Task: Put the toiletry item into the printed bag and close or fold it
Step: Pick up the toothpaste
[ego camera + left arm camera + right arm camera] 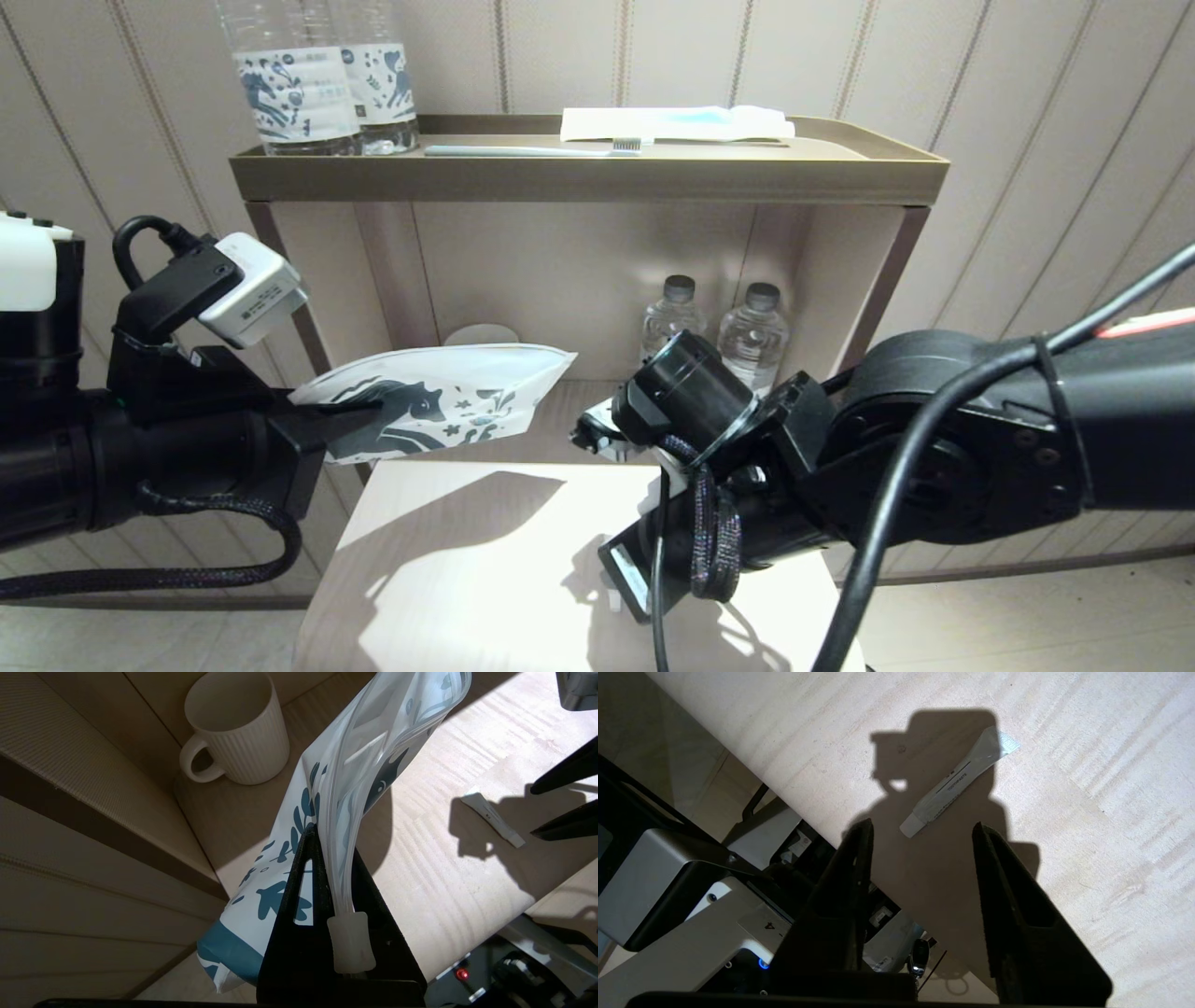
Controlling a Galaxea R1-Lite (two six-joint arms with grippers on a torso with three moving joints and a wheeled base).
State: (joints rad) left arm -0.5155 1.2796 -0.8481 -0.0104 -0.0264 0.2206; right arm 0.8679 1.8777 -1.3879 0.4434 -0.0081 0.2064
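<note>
So the toiletry item (955,786) is a flat little white tube with a small cap, lying loose on the pale wood table (1111,812), right gripper (920,833) hanging over it, jaws apart. Left gripper (322,868) is clamped on the printed bag (359,765), holding it up off the table.

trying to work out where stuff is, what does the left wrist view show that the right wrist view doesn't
Only the left wrist view: the left gripper shut on the printed bag, held up off the wooden table top, with a ribbed white mug behind it.

Both: the right gripper open, above the table and holding nothing.

Also in both: the toiletry item lying flat on the table in shadow, apart from both grippers and not yet in the bag.
</note>
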